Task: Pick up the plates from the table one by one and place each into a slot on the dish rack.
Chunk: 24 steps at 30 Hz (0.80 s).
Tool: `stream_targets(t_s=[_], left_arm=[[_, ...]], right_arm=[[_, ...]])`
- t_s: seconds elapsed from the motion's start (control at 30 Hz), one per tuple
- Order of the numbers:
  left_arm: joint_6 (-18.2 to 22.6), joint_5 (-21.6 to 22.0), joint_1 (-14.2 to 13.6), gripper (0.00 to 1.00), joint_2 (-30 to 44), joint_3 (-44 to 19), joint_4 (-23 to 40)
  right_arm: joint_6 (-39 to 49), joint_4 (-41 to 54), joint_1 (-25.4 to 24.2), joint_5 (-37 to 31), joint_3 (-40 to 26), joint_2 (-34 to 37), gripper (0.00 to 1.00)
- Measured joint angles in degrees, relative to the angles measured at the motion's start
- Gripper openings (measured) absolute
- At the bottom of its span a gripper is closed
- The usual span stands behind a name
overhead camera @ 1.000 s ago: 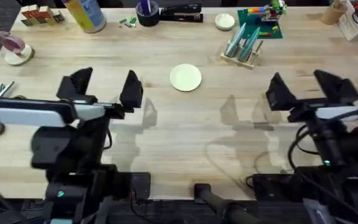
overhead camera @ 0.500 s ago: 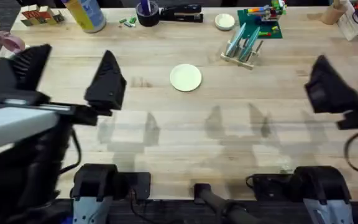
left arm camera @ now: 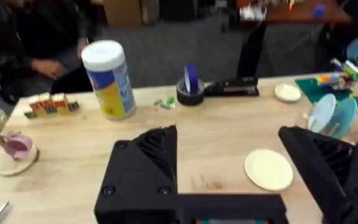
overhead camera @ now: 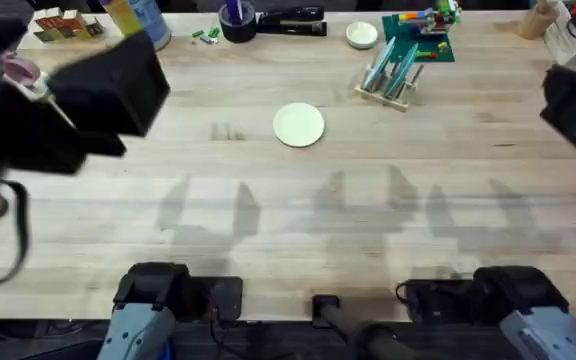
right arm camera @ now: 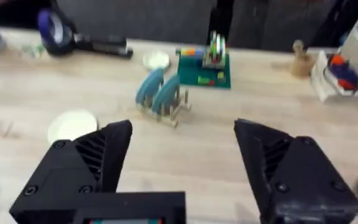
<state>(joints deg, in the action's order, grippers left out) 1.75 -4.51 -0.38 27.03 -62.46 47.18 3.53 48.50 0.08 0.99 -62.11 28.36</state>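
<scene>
One cream plate (overhead camera: 298, 125) lies flat mid-table (overhead camera: 268, 230), left of the dish rack (overhead camera: 392, 75) (two teal plates already slotted) — both grippers (left arm camera: 235, 180) (right arm camera: 182, 171) raised, jaws wide, holding nothing.

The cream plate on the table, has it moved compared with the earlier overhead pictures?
No. The cream plate lies at the same spot on the table, the same gap from the dish rack as before.

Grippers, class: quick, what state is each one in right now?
Left gripper: open, holding nothing.
Right gripper: open, holding nothing.
</scene>
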Motion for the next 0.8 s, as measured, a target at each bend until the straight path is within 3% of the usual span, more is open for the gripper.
stream_targets(t_s=[0.23, 0.4, 0.6, 0.8], left_arm=[[-0.02, -0.09, 0.00, 0.993, 13.80, -15.23, 13.29], [-0.04, -0.45, 0.00, 0.993, 22.75, -23.85, 21.63], [-0.03, -1.36, 0.00, 0.993, 31.03, -30.99, 29.10], [-0.04, -1.98, 0.00, 0.994, 35.89, -33.18, 31.58]], right_arm=[[3.90, 13.18, 0.00, 0.36, -15.24, 15.01, 0.992], [6.36, 19.47, 0.00, 0.36, -22.62, 24.24, 0.992], [7.46, 22.20, 0.00, 0.34, -26.61, 31.35, 0.992], [7.71, 23.05, 0.00, 0.36, -27.05, 33.42, 0.992]])
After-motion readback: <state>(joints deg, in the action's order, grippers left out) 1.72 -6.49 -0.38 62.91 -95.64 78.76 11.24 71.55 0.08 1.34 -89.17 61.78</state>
